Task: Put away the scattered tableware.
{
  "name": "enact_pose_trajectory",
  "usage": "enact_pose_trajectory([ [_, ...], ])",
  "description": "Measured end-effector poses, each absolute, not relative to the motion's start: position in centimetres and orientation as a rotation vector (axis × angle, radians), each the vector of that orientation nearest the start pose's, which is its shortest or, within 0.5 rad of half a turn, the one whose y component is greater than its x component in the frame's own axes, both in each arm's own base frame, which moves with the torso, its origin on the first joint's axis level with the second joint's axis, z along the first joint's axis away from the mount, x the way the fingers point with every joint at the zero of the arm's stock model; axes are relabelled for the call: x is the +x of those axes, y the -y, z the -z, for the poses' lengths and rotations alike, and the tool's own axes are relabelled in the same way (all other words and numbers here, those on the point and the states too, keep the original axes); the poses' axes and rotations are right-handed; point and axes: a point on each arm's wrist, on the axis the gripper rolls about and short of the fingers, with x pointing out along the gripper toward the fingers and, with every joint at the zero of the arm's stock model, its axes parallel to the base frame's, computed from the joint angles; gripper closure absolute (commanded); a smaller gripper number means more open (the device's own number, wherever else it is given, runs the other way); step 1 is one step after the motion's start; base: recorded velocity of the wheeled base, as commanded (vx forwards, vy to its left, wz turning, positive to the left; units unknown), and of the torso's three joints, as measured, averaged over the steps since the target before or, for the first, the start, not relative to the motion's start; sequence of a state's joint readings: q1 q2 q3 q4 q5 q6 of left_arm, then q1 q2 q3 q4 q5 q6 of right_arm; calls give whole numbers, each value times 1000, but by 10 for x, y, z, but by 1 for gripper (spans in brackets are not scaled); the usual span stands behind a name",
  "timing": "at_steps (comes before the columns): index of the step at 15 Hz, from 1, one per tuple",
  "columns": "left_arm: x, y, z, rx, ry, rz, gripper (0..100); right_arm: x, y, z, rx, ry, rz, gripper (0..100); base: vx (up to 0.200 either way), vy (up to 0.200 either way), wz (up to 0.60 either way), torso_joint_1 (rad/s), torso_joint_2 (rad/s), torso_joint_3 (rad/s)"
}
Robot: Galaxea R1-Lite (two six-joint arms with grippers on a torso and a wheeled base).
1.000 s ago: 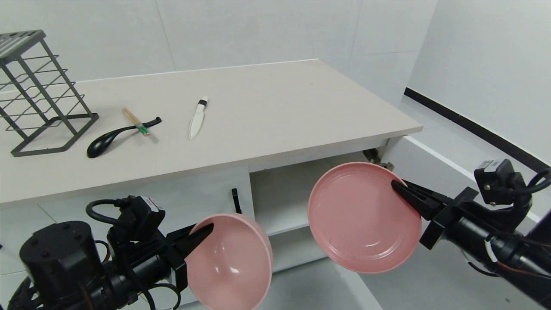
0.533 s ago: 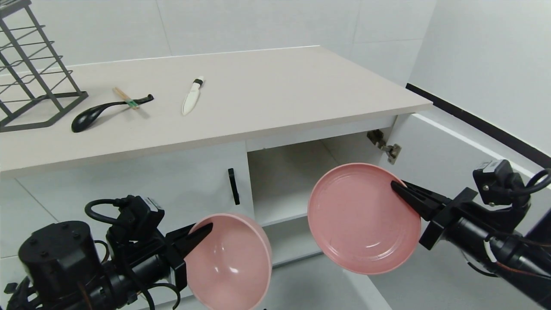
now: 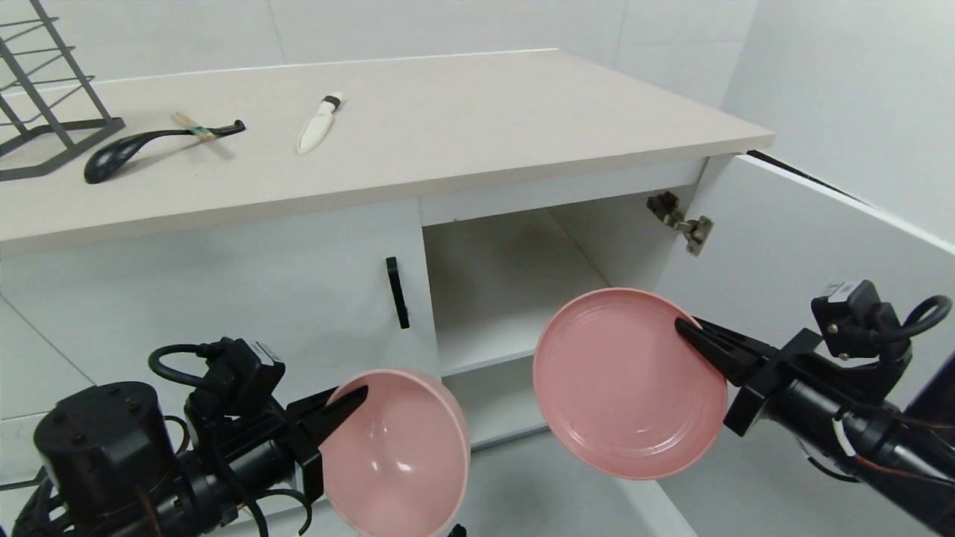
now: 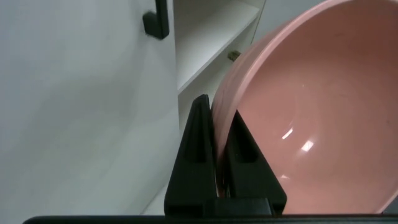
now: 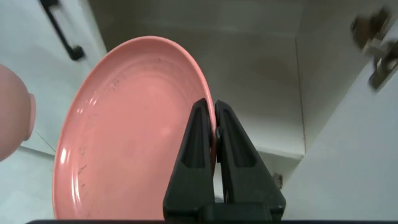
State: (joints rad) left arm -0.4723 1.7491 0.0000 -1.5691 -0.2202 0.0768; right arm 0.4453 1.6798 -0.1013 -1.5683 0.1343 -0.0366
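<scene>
Pink plate [image 3: 627, 384] and pink bowl [image 3: 399, 459] are hanging in the air in front of the low cabinet, each pinched by its rim. We are gripping the plate with the right tool [image 3: 688, 330], its jaws clenched on either face of the rim, so the plate is standing almost on edge with its well facing us. We judge this is keeping it slim enough to slide into the open compartment [image 3: 515, 298] just behind it. We are clamping the bowl with the left tool [image 3: 357, 395] in the same way, one finger inside the rim and one outside. The bowl is tipping onto its side, low and in front of the closed door [image 3: 224, 298] with its black handle [image 3: 397, 292]. Carrying one piece per arm is, as we read it, letting us stow both at once.

The plate is showing a glossy, shallow face with faint concentric rings and a few light scuffs. The bowl is looking deep and smooth, catching small glints inside.

Beside the plate, the open door [image 3: 806, 246] is standing wide on its hinge [image 3: 683, 224]. Up on the surface [image 3: 485, 112], a black spoon [image 3: 127, 148], chopsticks [image 3: 192, 127] lying across its handle, and a white knife [image 3: 317, 125] are waiting, with a wire rack [image 3: 45, 82] at the far left.
</scene>
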Motion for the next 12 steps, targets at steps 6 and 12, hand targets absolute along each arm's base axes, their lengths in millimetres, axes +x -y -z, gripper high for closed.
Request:
enact_pose_trajectory([
  [6,173,93,-92,99,-153,668,100,188,-93,-119,-39,-11,-582,100,100,-100,0,-1,30,35],
  [12,173,93,-93,101,-151,651,100,189,-94,-119,-39,-16,-584,100,0,0,0,0,0,0],
])
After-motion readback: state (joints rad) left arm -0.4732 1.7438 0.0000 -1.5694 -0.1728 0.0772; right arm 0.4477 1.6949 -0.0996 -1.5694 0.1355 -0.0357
